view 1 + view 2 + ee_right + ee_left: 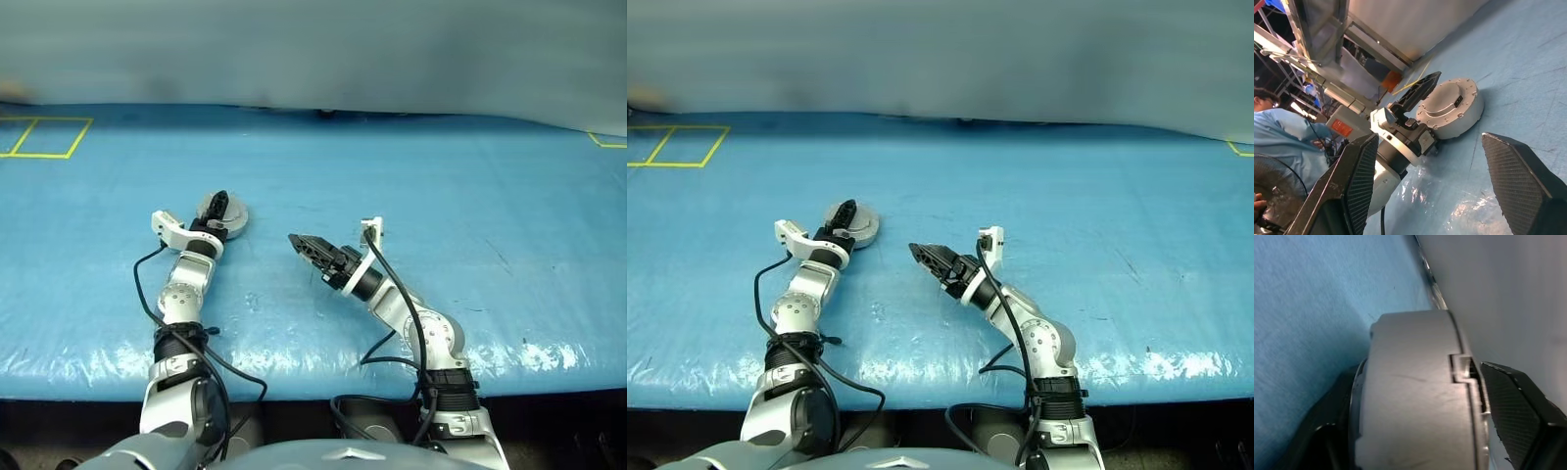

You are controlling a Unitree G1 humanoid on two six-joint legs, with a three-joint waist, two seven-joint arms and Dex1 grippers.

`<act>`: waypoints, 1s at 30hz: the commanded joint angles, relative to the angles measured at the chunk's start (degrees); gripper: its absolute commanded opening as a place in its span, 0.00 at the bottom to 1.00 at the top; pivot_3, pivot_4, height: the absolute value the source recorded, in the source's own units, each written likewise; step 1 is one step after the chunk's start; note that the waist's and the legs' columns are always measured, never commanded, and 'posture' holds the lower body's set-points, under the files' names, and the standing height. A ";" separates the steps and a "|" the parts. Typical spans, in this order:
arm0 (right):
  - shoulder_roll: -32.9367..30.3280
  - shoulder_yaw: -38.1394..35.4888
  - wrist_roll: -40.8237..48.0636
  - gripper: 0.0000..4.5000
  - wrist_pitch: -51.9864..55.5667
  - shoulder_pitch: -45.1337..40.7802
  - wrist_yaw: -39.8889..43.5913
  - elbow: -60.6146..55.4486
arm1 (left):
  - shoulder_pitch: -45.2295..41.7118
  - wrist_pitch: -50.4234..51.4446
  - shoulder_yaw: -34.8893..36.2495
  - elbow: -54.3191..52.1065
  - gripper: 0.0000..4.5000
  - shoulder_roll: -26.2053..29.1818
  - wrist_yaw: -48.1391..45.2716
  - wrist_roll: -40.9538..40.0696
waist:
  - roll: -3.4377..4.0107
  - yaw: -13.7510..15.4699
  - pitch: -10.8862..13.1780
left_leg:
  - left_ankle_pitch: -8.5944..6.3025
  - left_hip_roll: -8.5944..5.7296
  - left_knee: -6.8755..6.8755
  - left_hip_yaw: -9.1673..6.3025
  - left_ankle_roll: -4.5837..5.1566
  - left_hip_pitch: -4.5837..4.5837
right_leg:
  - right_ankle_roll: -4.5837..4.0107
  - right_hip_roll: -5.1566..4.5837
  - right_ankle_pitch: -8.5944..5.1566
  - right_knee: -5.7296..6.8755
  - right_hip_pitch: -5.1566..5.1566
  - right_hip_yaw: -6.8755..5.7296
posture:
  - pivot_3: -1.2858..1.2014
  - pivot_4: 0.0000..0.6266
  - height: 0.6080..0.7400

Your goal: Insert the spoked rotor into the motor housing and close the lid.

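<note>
The motor housing [1462, 117] lies flat on the blue table with the lid [1444, 95] down on top of it, plain grey face and raised circle up. The same closed case [236, 214] lies left of the table's middle. My left gripper [219, 208] is open around it: one black finger [1418, 93] stands lifted off the lid, and in the left wrist view the case's side wall [1415, 391] sits between the fingers [1513, 411]. My right gripper [299, 243] hovers open and holds nothing, a short way to the right, pointing at the case. The spoked rotor is hidden.
The blue table cover [441, 196] runs wide to the right and toward a grey backdrop. Yellow tape squares [44, 137] mark the far left corner. The front edge lies just before my arms. A person in blue [1283, 137] stands beyond the table, beside metal racks.
</note>
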 commanded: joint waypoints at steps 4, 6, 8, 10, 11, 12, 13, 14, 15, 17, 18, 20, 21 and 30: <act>0.14 -0.07 -0.16 0.78 -1.10 -0.84 1.09 -0.58 | 7.01 -2.15 3.10 -7.49 0.99 1.56 3.87 1.84 | 0.00 -0.42 -0.01 | 0.00 0.01 -0.06 0.02 0.00 0.20 | 0.03 0.01 -0.01 0.03 0.14 0.03 | 0.52 0.24 1.00; 0.05 0.04 -0.51 0.78 -1.22 -0.91 1.21 -0.40 | 9.14 -3.14 3.90 -9.81 0.99 2.24 4.64 2.30 | 0.00 -0.41 -0.01 | 0.01 0.02 -0.10 0.01 -0.01 0.29 | 0.02 0.03 -0.02 0.06 0.21 0.02 | 0.52 0.24 1.00; -0.36 0.64 -1.79 0.78 -2.02 -1.05 1.50 -0.26 | 10.88 -4.89 3.69 -11.91 0.99 3.16 3.95 4.04 | 0.00 -0.41 -0.01 | 0.01 0.04 -0.10 0.02 -0.02 0.33 | 0.02 0.04 -0.02 0.06 0.22 0.03 | 0.52 0.24 1.00; -0.76 1.49 -4.82 0.78 -5.12 -1.06 1.80 0.00 | 12.32 -7.59 2.33 -14.58 0.99 4.10 0.39 6.07 | 0.00 -0.21 -0.01 | 0.02 0.03 -0.11 0.03 -0.03 0.32 | 0.02 0.03 -0.02 0.05 0.22 0.03 | 0.52 0.24 1.00; -0.82 1.73 -6.71 0.78 -7.52 -1.02 1.82 0.29 | 13.04 -8.83 1.31 -16.12 0.99 4.62 -2.41 6.73 | -0.01 -0.14 -0.01 | 0.02 0.03 -0.11 0.03 -0.04 0.30 | 0.01 0.03 -0.02 0.03 0.22 0.03 | 0.52 0.24 1.00; -1.05 2.03 -8.87 0.78 -10.25 -1.01 1.87 0.70 | 13.77 -9.73 -0.01 -17.58 0.99 5.30 -5.42 7.49 | -0.01 -0.02 -0.01 | 0.02 0.03 -0.11 0.03 -0.04 0.29 | 0.02 0.02 -0.02 0.01 0.21 0.02 | 0.52 0.24 1.00; -1.48 2.47 -11.55 0.78 -13.72 -1.01 2.04 1.28 | 14.70 -10.40 -1.80 -19.07 0.99 6.23 -8.80 8.67 | -0.02 0.25 -0.01 | 0.03 0.02 -0.11 0.03 -0.06 0.25 | 0.02 0.02 -0.02 -0.01 0.19 0.01 | 0.52 0.24 1.00; -2.04 2.79 -14.47 0.78 -18.10 -1.05 2.45 2.13 | 15.97 -10.72 -4.27 -20.98 0.99 7.47 -12.62 10.09 | -0.03 0.49 0.00 | 0.04 0.02 -0.11 0.02 -0.07 0.22 | 0.02 0.00 -0.01 -0.03 0.19 -0.01 | 0.52 0.24 1.00; -2.51 2.93 -16.43 0.78 -21.37 -1.14 2.92 2.98 | 17.13 -10.96 -6.55 -22.61 0.99 8.58 -15.70 11.41 | -0.03 0.64 0.00 | 0.05 0.00 -0.12 0.02 -0.09 0.19 | 0.03 -0.02 -0.01 -0.06 0.17 -0.01 | 0.52 0.24 1.00; -3.96 3.18 -20.38 0.78 -26.89 -1.53 3.17 4.90 | 19.01 -11.51 -10.69 -25.12 0.99 10.62 -20.44 13.88 | -0.03 0.78 0.00 | 0.05 -0.03 -0.14 0.04 -0.09 0.17 | 0.06 -0.07 0.01 -0.13 0.18 0.00 | 0.52 0.24 1.00; -5.42 3.06 -22.51 0.78 -29.40 -1.93 3.32 6.16 | 20.29 -11.92 -14.09 -26.72 0.99 12.46 -23.96 16.05 | -0.02 0.81 0.00 | 0.05 -0.05 -0.14 0.07 -0.10 0.18 | 0.07 -0.09 0.02 -0.15 0.18 0.02 | 0.52 0.24 1.00; -7.92 2.61 -25.03 0.78 -32.47 -2.50 3.87 7.95 | 22.14 -12.98 -19.49 -28.52 0.99 15.55 -29.57 19.89 | -0.02 0.71 0.00 | 0.05 -0.08 -0.16 0.10 -0.09 0.18 | 0.09 -0.14 0.03 -0.17 0.18 0.05 | 0.52 0.24 1.00; -9.31 2.59 -25.47 0.78 -32.66 -2.65 4.72 8.46 | 22.69 -13.64 -21.50 -28.87 0.99 16.58 -31.48 21.30 | -0.02 0.67 0.00 | 0.05 -0.09 -0.18 0.13 -0.09 0.19 | 0.08 -0.14 0.03 -0.17 0.17 0.08 | 0.52 0.24 1.00; -20.91 6.67 -33.75 0.82 -34.04 -2.02 10.50 10.14 | 22.07 -15.69 -31.57 -24.53 1.00 20.41 -38.25 30.40 | 0.02 0.59 0.02 | 0.05 0.05 -0.30 0.14 -0.08 0.29 | -0.09 0.00 -0.08 -0.05 0.11 0.06 | 0.52 0.24 1.00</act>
